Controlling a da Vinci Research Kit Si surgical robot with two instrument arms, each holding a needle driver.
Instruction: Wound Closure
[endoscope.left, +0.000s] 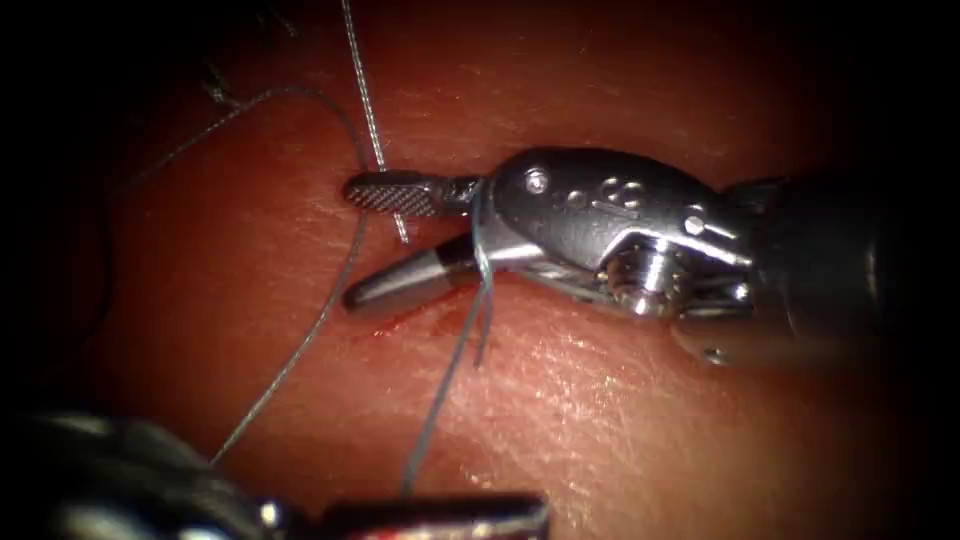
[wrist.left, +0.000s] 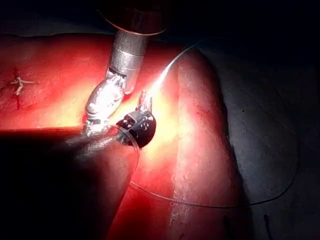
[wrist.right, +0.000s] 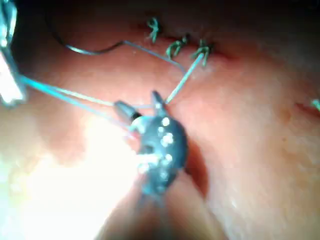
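My right tool (endoscope.left: 350, 245) reaches in from the right over the tissue (endoscope.left: 620, 400), its jaws open and clamping nothing. Blue thread (endoscope.left: 483, 255) is wound round the base of those jaws. From there a strand drops to my left tool (endoscope.left: 430, 512) at the near edge, which is shut on the thread. A paler strand (endoscope.left: 372, 120) runs up and away past the upper jaw. In the right wrist view, taut strands (wrist.right: 65, 95) stretch from the left tool (wrist.right: 7, 65) to the open right tool (wrist.right: 140, 102). Neither tool holds the needle.
A slack loop of thread (endoscope.left: 300, 340) lies on the tissue left of the jaws. A reddish patch of skin shows under the lower jaw. Three tied stitches (wrist.right: 175, 47) sit in a row beyond the right tool. More loose thread (wrist.left: 225, 205) trails off the tissue's edge.
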